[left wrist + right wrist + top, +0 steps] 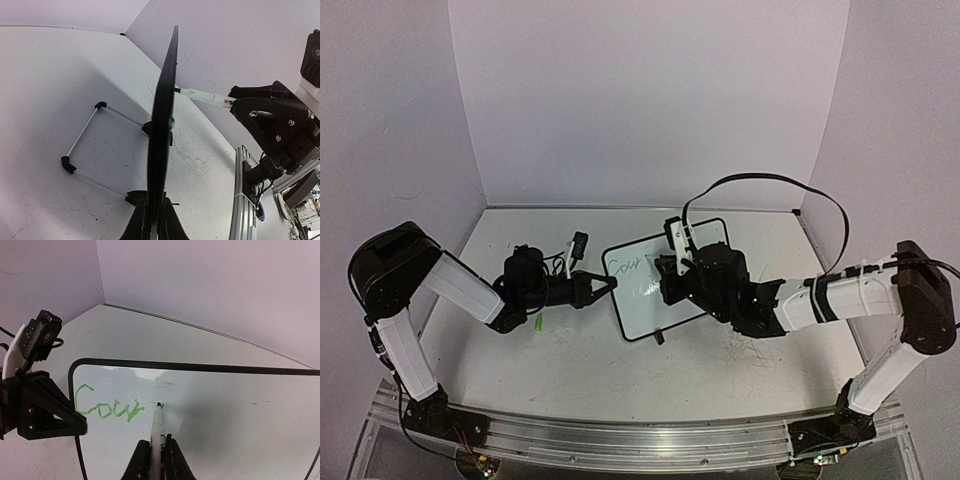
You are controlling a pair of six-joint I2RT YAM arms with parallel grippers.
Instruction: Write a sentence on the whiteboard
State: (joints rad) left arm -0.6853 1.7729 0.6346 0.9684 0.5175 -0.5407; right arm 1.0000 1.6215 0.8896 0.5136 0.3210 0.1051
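Green sentence [106,408] at "Cour"; right tool [156,452] pinches marker [158,424], tip on whiteboard [230,435] ahead; left tool [154,220] clamps its edge. Next letter: steady contact.

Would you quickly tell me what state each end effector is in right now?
Left end effector: closed on the whiteboard edge.
Right end effector: closed on the marker.

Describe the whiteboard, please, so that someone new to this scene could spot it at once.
On the scuffed white tabletop, look to the middle. There the whiteboard stands propped up, its edge clamped by the left end effector, the marker in the right end effector touching it. Its thin black frame and green writing set it apart.
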